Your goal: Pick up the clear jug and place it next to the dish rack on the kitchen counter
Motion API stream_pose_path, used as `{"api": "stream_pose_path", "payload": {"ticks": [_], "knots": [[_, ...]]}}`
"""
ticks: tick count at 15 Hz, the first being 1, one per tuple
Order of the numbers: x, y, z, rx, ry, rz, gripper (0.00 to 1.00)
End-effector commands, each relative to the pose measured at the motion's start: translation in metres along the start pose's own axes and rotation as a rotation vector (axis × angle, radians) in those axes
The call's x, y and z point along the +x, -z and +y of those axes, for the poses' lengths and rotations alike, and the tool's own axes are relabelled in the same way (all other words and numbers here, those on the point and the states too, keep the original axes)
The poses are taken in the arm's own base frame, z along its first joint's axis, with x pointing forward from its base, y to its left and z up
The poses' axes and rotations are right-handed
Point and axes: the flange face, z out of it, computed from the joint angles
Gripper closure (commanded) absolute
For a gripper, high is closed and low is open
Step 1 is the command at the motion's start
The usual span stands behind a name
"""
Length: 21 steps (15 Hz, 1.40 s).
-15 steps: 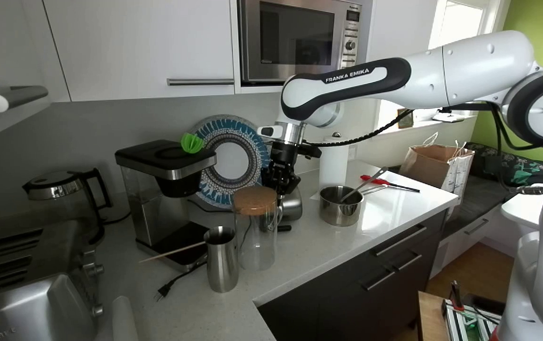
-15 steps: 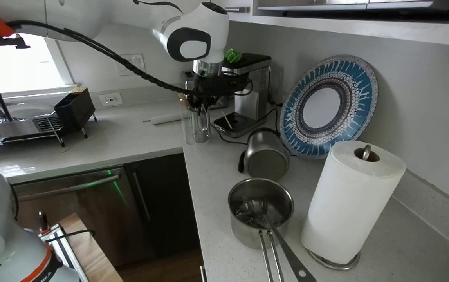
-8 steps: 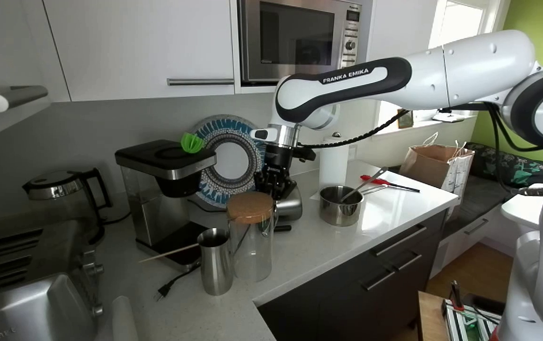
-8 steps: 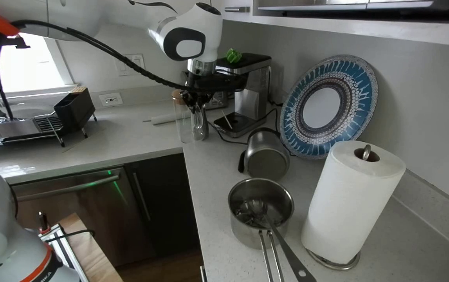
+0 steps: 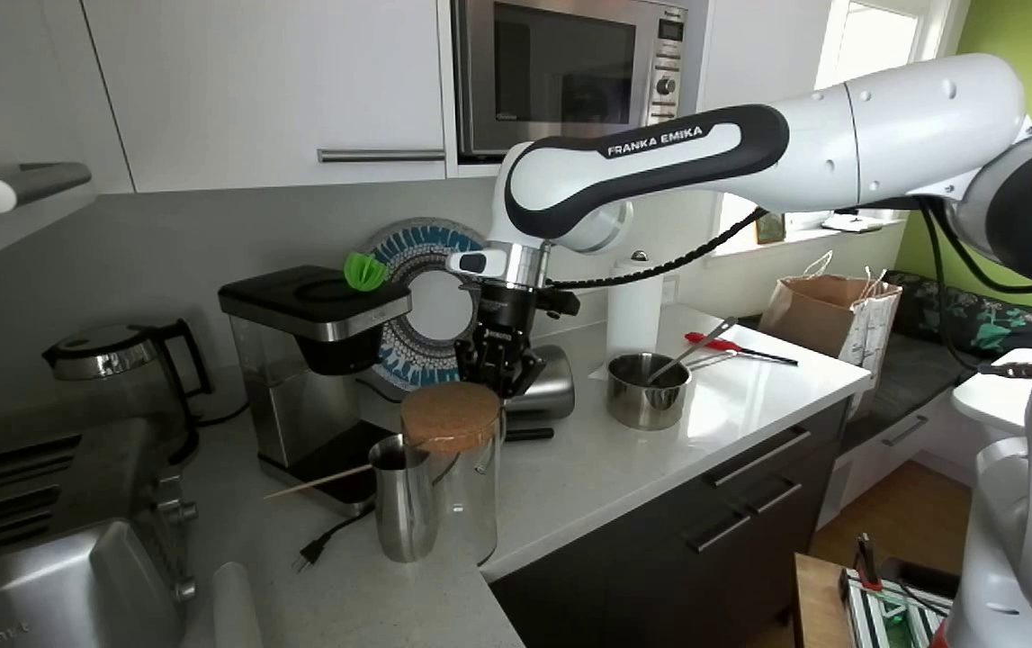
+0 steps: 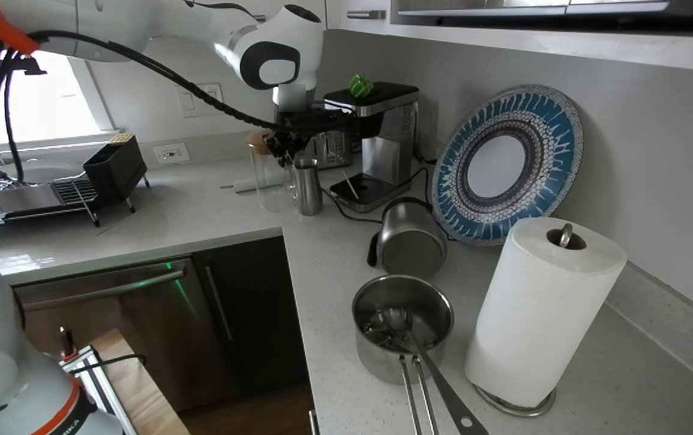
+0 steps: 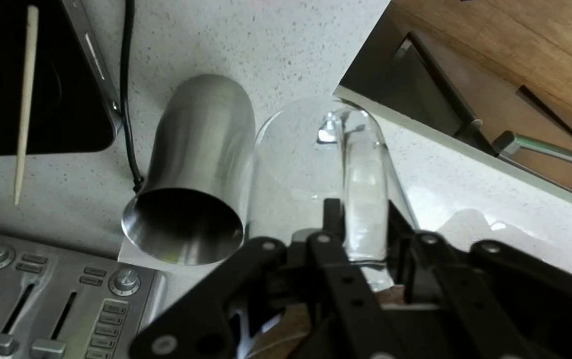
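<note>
Watching from afar, I'm seeing the kitchen counter (image 6: 201, 199) running around its corner, and in an exterior view the dish rack (image 6: 32, 198) is sitting well apart from my work. The clear jug (image 6: 267, 178) is showing between that rack and my gripper (image 7: 364, 222), its long axis pointing roughly upright, just beside or touching the steel mug (image 7: 201, 149). Whether its base is meeting the counter, I'm not able to tell. My jaws are gripping the jug's clear handle (image 7: 365, 174). I'm judging this the carry: the coming move is calling for a long shift rackward, jug leading.
</note>
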Motion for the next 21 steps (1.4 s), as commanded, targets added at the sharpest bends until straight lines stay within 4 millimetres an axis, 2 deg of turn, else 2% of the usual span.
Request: {"api": "stream_pose_path", "payload": {"ticks": [1, 6, 7, 8, 16, 17, 21], "knots": [[0.022, 0.003, 0.007, -0.027, 0.024, 0.041, 0.93], [0.045, -0.007, 0.014, -0.016, 0.059, 0.056, 0.94], [0.032, -0.014, 0.009, 0.0, 0.047, 0.015, 0.94], [0.034, -0.016, 0.01, 0.003, 0.05, 0.015, 0.78], [0.03, -0.022, 0.012, 0.013, 0.044, 0.011, 0.78], [0.035, -0.025, 0.014, 0.01, 0.051, 0.007, 0.94], [0.076, -0.041, 0.024, 0.025, 0.124, 0.031, 0.94]]}}
